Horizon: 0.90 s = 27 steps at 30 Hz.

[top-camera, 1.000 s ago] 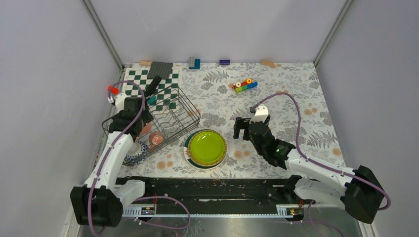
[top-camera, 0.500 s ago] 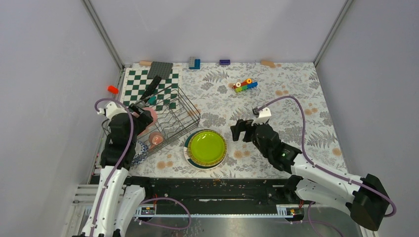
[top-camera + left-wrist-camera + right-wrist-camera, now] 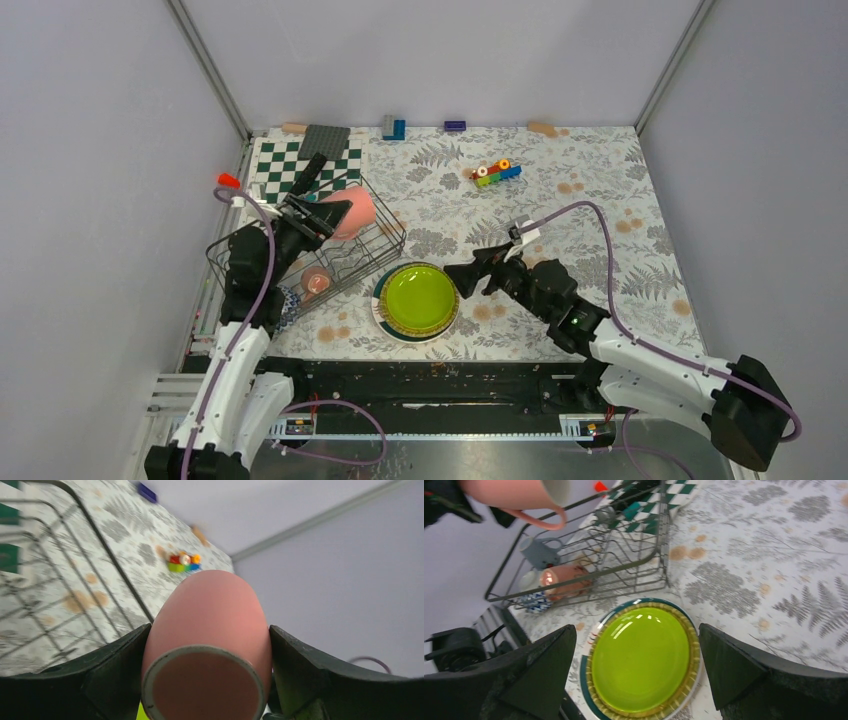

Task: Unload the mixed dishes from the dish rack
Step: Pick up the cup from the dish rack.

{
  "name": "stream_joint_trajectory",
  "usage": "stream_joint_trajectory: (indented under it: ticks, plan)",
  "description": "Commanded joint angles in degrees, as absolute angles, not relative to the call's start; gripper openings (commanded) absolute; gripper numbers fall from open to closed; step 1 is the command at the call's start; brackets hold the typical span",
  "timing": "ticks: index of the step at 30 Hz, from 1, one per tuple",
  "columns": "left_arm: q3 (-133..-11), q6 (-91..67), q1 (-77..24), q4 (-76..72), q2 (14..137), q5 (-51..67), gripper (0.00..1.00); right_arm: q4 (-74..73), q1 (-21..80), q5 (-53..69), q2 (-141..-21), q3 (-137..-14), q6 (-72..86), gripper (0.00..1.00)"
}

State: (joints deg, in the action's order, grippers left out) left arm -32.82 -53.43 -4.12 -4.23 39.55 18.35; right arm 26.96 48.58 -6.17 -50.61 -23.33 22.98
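Above the dish rack (image 3: 385,228), the left gripper (image 3: 322,218) pinches a pink cup (image 3: 350,212), lifted clear of the wires. I'd say the job is only partly done: plates (image 3: 418,300) sit stacked on the table (image 3: 600,200), but a second pink cup (image 3: 317,282) lies inside the rack. The right gripper (image 3: 466,270) hangs spread just beside the stack, with open room beyond it.

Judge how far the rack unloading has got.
Done: the lime-green plate tops a plate stack outside the dish rack. In hand: the left hand holds a pink cup above the rack. Left: a second pink cup and other dishes lie inside it. The right hand is open, empty.
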Motion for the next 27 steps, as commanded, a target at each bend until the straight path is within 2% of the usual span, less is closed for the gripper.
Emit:
stream_joint_trajectory:
  ticks: [1,9,17,23,27]
  plan:
    - [-32.3,-64.5,-5.6,-28.1,41.7,31.3,0.00,40.5,48.3,5.2,-54.1,-24.0,22.3,1.00]
    - [-31.2,-69.6,-13.7,-38.1,42.2,33.2,0.00,53.1,48.4,21.2,-65.1,-29.5,22.5,0.96]
    - [-28.5,-76.5,-17.6,-50.1,42.7,34.4,0.00,71.8,48.3,26.5,-74.6,-34.5,26.5,0.92]
    - [-27.6,-79.0,-19.3,-53.3,42.4,34.7,0.00,76.4,48.3,29.4,-79.5,-40.0,29.1,0.87]
    - [-26.9,-79.0,-20.5,-53.4,42.0,33.4,0.00,77.8,48.3,31.5,-82.4,-43.6,30.5,0.73]
